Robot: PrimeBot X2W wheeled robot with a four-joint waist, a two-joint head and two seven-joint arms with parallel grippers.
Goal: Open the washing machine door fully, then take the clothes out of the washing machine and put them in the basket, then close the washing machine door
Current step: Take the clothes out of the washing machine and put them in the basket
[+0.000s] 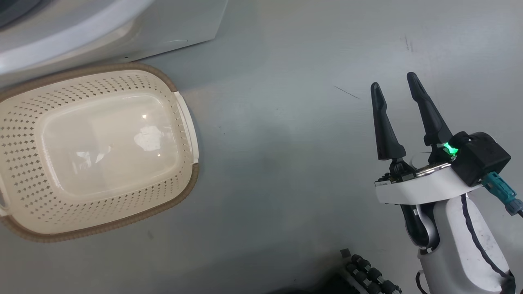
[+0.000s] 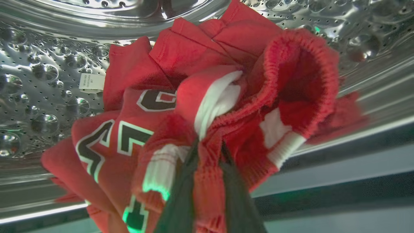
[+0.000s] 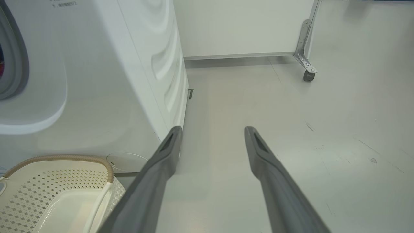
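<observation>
**Left end effector** [image 2: 209, 150]: two dark fingers drawn close together, pinching a fold of the clothes [image 2: 136, 64] between them.
**Clothes:** red bundle with white trim and dark, white-edged numerals. It is bunched around and directly ahead of the fingertips, inside the washing machine. A small white tag [image 2: 91, 83] sits at the bundle's far left.
**Steel drum** [image 2: 45, 106]: dimpled and perforated, curving behind and around the bundle.

**Right end effector** [image 1: 394, 83]: fingers spread wide apart, held over the grey floor [image 1: 286, 134].
**Basket** [image 1: 24, 134]: cream, perforated, brown-rimmed, glossy bottom showing. It stands on the floor, well to this end effector's left.
**Washing machine** [image 1: 163, 28]: white cabinet just beyond the basket, ahead and left of the fingers.
**Caster** [image 3: 309, 76]: far ahead and right, under a white panel's metal bracket.
</observation>
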